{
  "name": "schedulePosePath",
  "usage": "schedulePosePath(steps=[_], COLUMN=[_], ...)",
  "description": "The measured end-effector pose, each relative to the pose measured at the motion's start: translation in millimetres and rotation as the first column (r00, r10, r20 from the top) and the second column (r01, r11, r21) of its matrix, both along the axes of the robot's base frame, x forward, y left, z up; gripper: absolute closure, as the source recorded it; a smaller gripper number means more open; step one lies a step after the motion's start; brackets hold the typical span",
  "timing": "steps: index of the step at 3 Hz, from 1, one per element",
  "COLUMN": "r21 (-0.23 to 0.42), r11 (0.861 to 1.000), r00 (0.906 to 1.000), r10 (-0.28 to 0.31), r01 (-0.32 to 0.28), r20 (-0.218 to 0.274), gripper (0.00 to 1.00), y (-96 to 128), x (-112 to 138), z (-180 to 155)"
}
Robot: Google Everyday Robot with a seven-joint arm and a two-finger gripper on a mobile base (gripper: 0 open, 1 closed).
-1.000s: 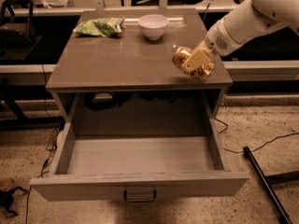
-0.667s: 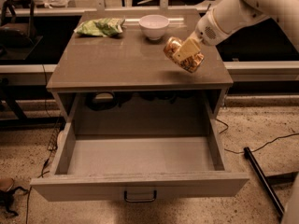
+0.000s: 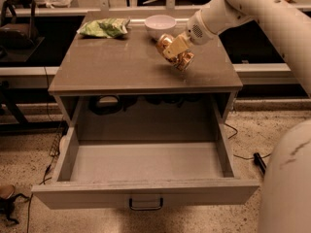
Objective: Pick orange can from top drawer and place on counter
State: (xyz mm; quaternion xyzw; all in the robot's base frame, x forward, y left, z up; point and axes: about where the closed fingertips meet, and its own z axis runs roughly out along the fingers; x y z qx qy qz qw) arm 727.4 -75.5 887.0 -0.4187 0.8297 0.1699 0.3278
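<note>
Pinching the tilted orange can [image 3: 185, 59], label unreadable, the gripper [image 3: 174, 50] fingers hold it over the counter surface [image 3: 121, 67], just right of centre, near the white bowl [image 3: 160, 24]; top drawer [image 3: 146, 161] open.

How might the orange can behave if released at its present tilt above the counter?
Held tilted in the gripper over the counter, right of centre, the orange can would probably tip over and roll, being round. Its shiny metal looks slippery, and its uneven sides suggest thin walls that crush easily.
</note>
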Motion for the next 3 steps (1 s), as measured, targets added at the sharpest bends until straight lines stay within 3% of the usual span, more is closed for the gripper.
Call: schedulePosePath(steps=[1, 2, 3], r21=[0.052, 0.086, 0.108], r11=[0.999, 0.996, 0.994], r00=[0.9991, 0.9977, 0.9973], r10=[-0.006, 0.001, -0.009], r01=[0.008, 0.005, 0.016], r20=[-0.042, -0.068, -0.073], gripper=[0.05, 0.00, 0.00], y=[21, 34, 23], x=[12, 16, 10], z=[-18, -32, -39])
